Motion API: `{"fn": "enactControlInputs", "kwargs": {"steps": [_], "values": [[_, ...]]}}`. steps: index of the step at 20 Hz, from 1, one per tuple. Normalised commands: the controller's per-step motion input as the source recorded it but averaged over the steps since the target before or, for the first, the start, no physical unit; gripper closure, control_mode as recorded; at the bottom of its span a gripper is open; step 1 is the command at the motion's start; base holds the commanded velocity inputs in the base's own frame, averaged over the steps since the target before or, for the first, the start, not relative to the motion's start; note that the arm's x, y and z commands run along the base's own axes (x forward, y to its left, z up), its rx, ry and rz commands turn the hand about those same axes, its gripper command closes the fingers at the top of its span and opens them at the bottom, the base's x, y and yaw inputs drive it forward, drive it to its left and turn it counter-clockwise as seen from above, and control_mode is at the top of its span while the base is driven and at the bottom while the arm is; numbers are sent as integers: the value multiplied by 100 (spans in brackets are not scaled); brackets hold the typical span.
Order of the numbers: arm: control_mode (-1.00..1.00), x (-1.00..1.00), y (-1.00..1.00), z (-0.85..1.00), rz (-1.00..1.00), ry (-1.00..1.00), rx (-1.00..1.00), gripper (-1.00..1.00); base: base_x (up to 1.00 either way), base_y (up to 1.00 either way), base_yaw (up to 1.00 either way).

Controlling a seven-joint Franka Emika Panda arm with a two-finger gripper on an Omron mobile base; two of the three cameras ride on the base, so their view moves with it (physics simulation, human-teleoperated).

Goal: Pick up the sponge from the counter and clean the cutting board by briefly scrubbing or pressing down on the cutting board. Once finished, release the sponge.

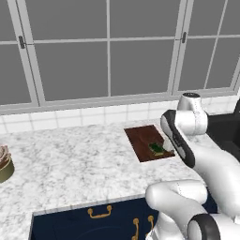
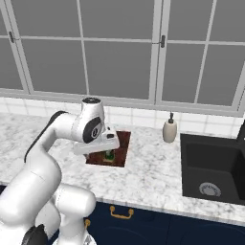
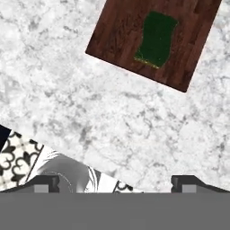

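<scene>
— Fingers [image 3: 115, 184] are wide apart, holding nothing.
— Where's the sponge [image 3: 156, 39]?
— Lying on the cutting board [image 3: 121, 36], let go. Scrubbing looks finished; next, lift clear of the marble surface [image 3: 112, 117].

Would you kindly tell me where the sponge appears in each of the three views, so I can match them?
Left base view: sponge right of centre, beside the arm.
Right base view: sponge left of centre, under the hand.
Hand view: sponge at upper right.
Shared landmark: the cutting board beneath it.
</scene>
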Motion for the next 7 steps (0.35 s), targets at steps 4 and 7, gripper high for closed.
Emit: {"fn": "enactControlInputs", "kwargs": {"steps": [4,7], "values": [[-100,-66,-7,74,0,-29,27,-100,0,0,0],[-100,-24,0,69,0,-33,20,-100,0,0,0]]}}
